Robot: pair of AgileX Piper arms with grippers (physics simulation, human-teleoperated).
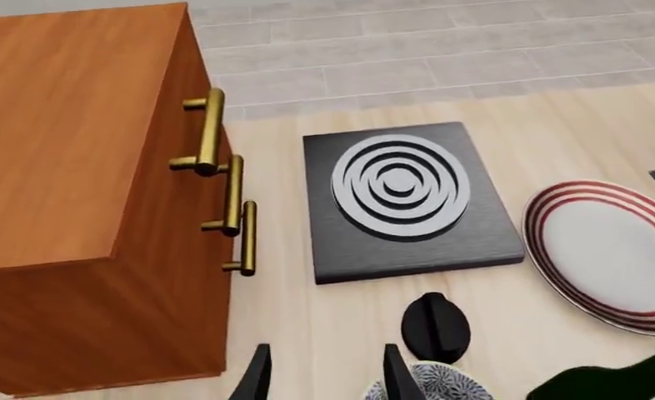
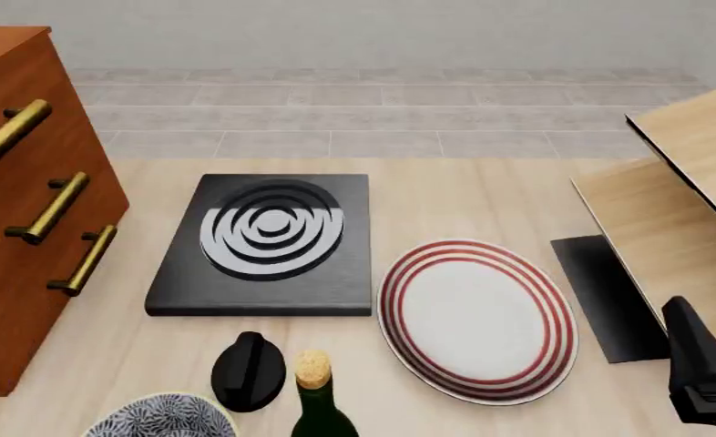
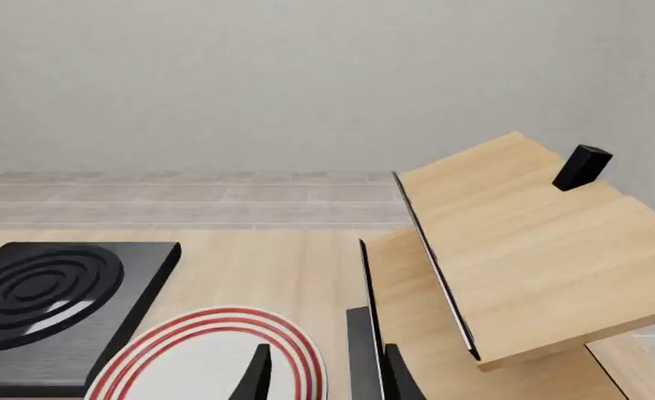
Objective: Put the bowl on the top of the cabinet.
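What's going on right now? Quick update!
Left gripper open, empty. Right gripper open, empty. Bowl on table, not on cabinet. Black knob, bottle beside it.
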